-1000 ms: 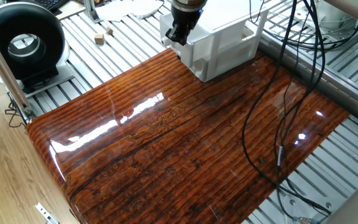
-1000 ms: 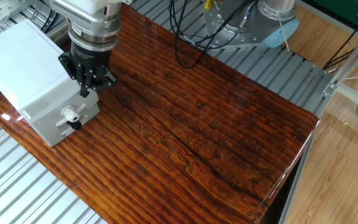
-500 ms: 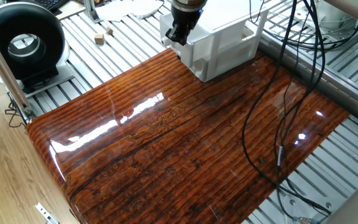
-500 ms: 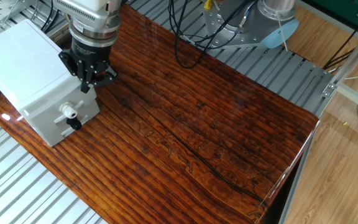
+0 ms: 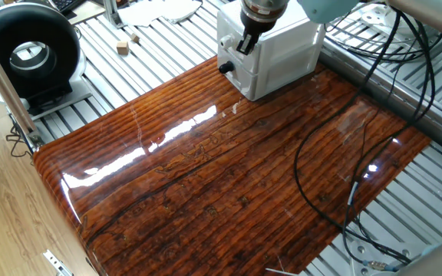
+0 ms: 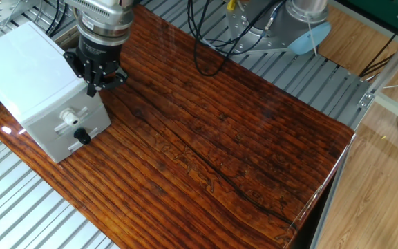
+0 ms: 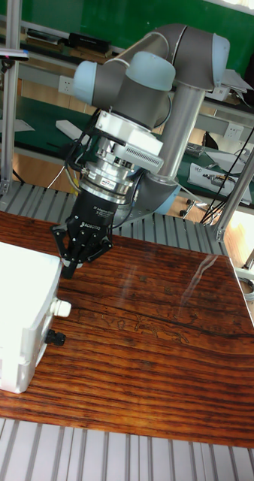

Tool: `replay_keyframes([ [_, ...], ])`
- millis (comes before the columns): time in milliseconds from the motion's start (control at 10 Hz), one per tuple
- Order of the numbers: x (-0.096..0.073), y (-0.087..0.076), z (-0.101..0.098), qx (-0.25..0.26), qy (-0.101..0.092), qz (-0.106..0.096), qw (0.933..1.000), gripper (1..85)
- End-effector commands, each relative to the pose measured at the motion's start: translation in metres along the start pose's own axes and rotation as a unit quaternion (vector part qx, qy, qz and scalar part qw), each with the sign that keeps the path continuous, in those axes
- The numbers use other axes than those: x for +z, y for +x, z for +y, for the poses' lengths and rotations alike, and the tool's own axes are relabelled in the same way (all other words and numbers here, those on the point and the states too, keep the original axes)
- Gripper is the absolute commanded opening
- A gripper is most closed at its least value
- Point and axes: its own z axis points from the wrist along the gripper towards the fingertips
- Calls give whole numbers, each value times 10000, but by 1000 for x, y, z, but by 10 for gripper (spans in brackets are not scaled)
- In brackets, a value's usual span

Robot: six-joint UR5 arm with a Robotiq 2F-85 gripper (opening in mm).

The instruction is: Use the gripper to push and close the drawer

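Two fixed views look down steeply on the wooden table (image 5: 229, 192) from opposite sides, both at mid range. Tall view sits lower and nearer, facing the arm (image 7: 179, 98) across the table. All three share the white cabinet (image 6: 33, 97) at the table's edge.

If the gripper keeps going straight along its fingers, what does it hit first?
The gripper points down, fingertips beside the drawer's front top corner. Straight on, it would likely meet the wooden tabletop just in front of the drawer; depth is unclear, so it might clip the front edge.
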Motion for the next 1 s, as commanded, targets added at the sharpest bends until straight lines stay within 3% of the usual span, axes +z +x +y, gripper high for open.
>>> replay_keyframes([
  [0, -1, 1, -8, -9, 26, -133, 9999, 10],
  [300, 2, 2, -6, 35, 4, -175, 9998, 10],
  [400, 2, 1, 7, 157, -211, -143, 9996, 10],
  [500, -2, -4, 31, 485, -638, -140, 9967, 10],
  [900, -15, -3, 44, 875, -896, 79, 9921, 10],
])
